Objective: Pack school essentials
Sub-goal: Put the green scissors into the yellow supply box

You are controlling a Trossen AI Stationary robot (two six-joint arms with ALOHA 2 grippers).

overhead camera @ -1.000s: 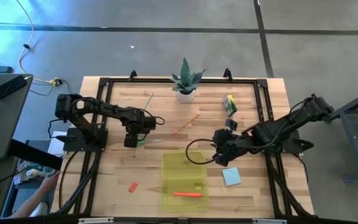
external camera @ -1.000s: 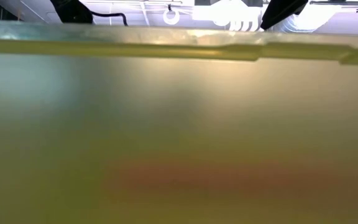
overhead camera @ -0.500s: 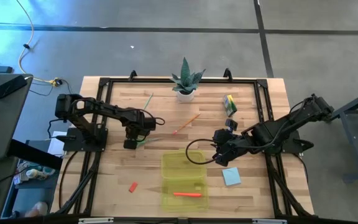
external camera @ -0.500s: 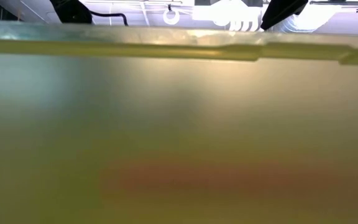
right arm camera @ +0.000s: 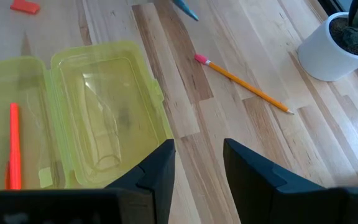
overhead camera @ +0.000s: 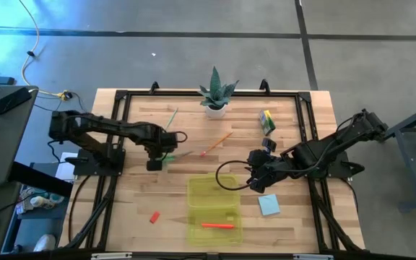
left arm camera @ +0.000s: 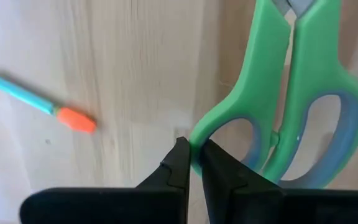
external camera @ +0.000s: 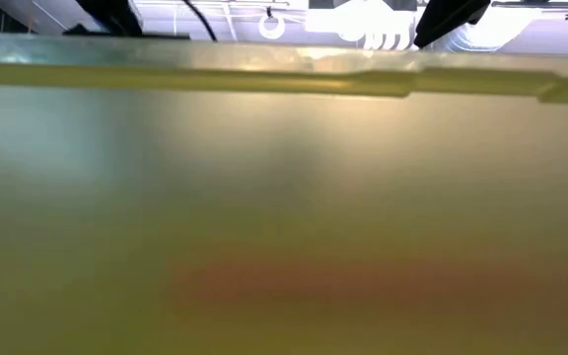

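Marker [overhead camera: 217,225] — inside yellow case [overhead camera: 214,189].

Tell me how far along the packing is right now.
Done: only the red marker lies in the yellow-green case. In hand: the left gripper is shut on the green scissors. The right gripper hangs open and empty beside the case. Left on the table: orange pencil, pale pencil, red eraser, blue notepad, crayon box.

text: none legible | labels: none | brands: none | numbers: none | signs: none
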